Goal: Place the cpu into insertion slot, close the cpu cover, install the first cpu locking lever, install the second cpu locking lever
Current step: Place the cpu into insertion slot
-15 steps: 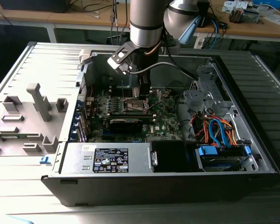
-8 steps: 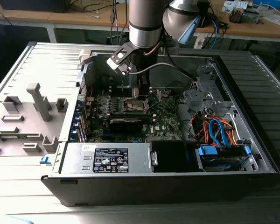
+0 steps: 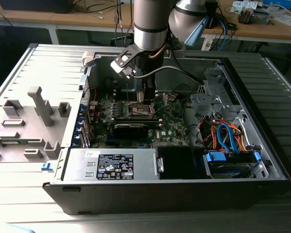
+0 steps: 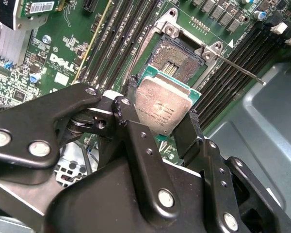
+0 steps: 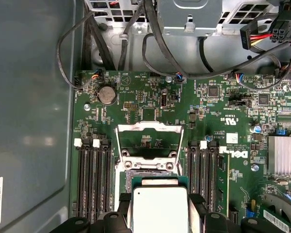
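My gripper (image 4: 160, 110) is shut on the cpu (image 4: 162, 104), a flat square chip with a silvery top and a green edge, one black finger on each of two opposite sides. The cpu (image 5: 160, 208) hangs just above the insertion slot (image 4: 177, 56), whose dark centre lies uncovered, and overlaps its near edge. In the first wrist view the cpu cover (image 5: 150, 126) stands swung open on the far side of the slot. A thin metal locking lever (image 4: 242, 72) sticks out beside the slot. In the exterior view the gripper (image 3: 144, 99) reaches down into the open computer case over the green motherboard (image 3: 169, 124).
Black memory slots (image 5: 94, 177) flank the slot on both sides. A finned silver heatsink (image 5: 283, 155) and a coin battery (image 5: 106, 94) sit on the board. Black cables (image 5: 150, 43) hang past the board's far edge. A power supply (image 3: 116, 165) and a drive bay with blue and orange cables (image 3: 228, 138) fill the case front.
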